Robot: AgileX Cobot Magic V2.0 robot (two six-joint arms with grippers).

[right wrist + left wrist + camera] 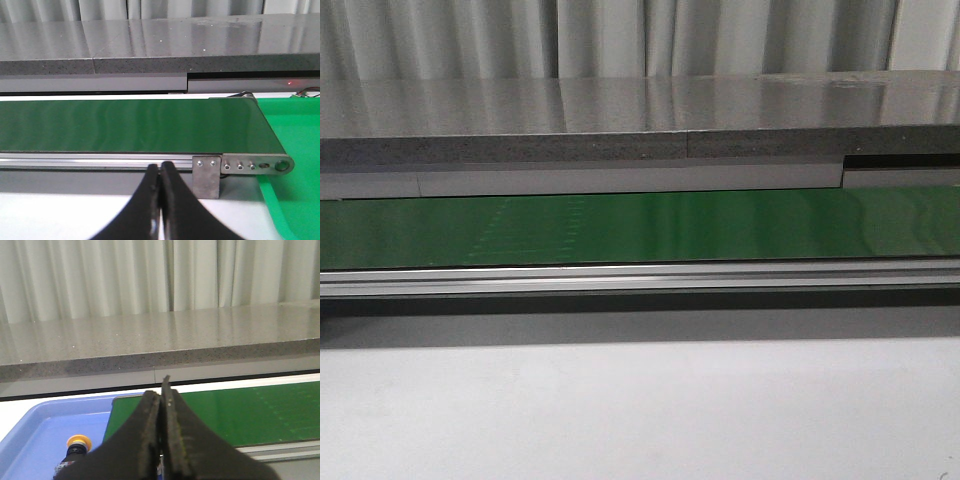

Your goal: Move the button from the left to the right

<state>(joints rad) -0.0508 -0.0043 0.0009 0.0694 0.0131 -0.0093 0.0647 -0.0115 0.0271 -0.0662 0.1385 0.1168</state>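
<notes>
The button (pixel 77 446), with its round yellow-orange cap and black body, lies in a blue tray (pixel 45 425) at the left end of the green belt (pixel 240 410); only the left wrist view shows it. My left gripper (pixel 161 390) is shut with nothing between its fingers, held above the belt's end, to the right of the button and apart from it. My right gripper (pixel 160 170) is also shut and empty, in front of the belt's (pixel 125 125) right end. Neither gripper shows in the front view, where the belt (pixel 640 228) carries nothing.
A green tray (pixel 295 145) sits past the belt's right end. An aluminium rail (pixel 640 277) runs along the belt's front edge, with a metal end bracket (pixel 240 167). Behind the belt stands a grey stone ledge (pixel 620 125). White tabletop (pixel 640 410) lies in front.
</notes>
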